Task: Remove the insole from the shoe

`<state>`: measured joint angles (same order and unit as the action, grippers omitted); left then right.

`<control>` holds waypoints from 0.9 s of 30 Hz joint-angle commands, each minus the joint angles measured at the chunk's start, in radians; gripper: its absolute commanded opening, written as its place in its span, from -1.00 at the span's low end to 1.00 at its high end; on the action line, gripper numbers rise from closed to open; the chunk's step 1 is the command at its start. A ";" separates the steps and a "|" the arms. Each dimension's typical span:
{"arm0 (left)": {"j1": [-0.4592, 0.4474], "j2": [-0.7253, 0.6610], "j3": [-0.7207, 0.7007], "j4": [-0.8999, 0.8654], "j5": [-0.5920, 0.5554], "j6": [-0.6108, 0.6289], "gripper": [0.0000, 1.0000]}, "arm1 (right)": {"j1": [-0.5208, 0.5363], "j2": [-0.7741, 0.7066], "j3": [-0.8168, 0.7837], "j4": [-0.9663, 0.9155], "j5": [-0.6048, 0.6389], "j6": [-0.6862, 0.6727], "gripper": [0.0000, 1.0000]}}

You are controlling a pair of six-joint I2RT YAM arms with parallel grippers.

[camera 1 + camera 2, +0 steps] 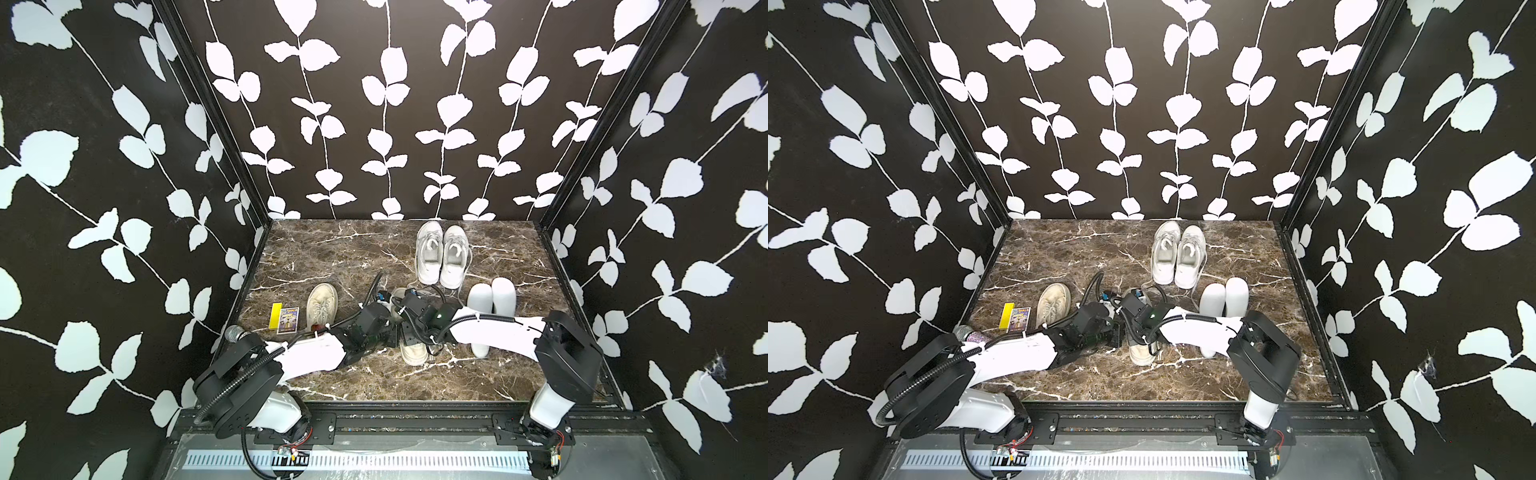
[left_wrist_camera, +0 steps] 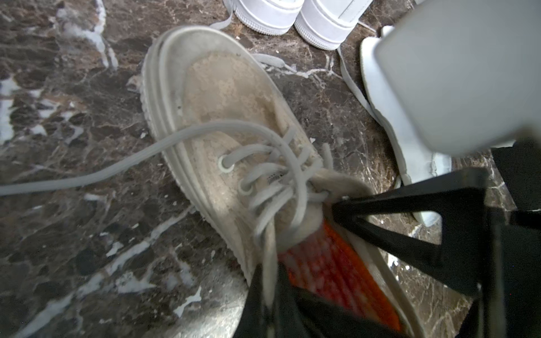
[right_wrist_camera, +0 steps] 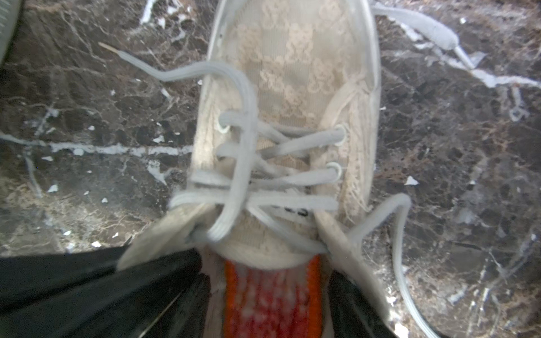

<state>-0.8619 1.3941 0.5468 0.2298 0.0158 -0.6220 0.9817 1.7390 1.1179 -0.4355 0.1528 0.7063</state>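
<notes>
A worn beige lace-up shoe (image 1: 414, 355) (image 1: 1142, 353) lies mid-table, mostly covered by both wrists in both top views. Its orange-red insole (image 2: 330, 263) (image 3: 269, 298) lies flat inside the opening, below the tongue. My left gripper (image 2: 270, 295) is shut on the shoe's side wall at the collar, a strip of beige fabric pinched between its fingers. My right gripper (image 3: 269, 301) is open and reaches down into the shoe opening, one finger (image 3: 351, 307) on each side of the insole. One lace (image 2: 87, 178) trails loose over the table.
The matching beige shoe (image 1: 321, 305) lies to the left, next to a yellow box (image 1: 275, 318), a card (image 1: 289, 320) and a microphone (image 1: 237, 333). A pair of white sneakers (image 1: 440, 255) stands behind. Two white slippers (image 1: 492, 301) lie right of the arms. Patterned walls enclose three sides.
</notes>
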 commanded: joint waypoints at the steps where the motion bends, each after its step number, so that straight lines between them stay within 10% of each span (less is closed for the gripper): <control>1: -0.006 -0.021 -0.019 0.022 -0.007 -0.010 -1.00 | -0.004 0.086 0.026 -0.073 -0.019 -0.002 0.26; 8: -0.007 -0.029 -0.049 0.071 0.003 -0.034 -1.00 | -0.003 0.146 0.082 -0.106 -0.042 -0.006 0.02; 17: -0.006 -0.061 -0.074 0.083 -0.022 -0.046 -1.00 | -0.012 0.217 0.131 -0.211 0.005 0.050 0.23; 27: -0.009 -0.067 -0.095 0.116 -0.026 -0.068 -1.00 | -0.024 0.328 0.187 -0.257 -0.024 0.048 -0.18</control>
<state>-0.8635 1.3575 0.4683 0.3347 -0.0051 -0.6773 0.9722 1.9400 1.3621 -0.6701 0.1463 0.7361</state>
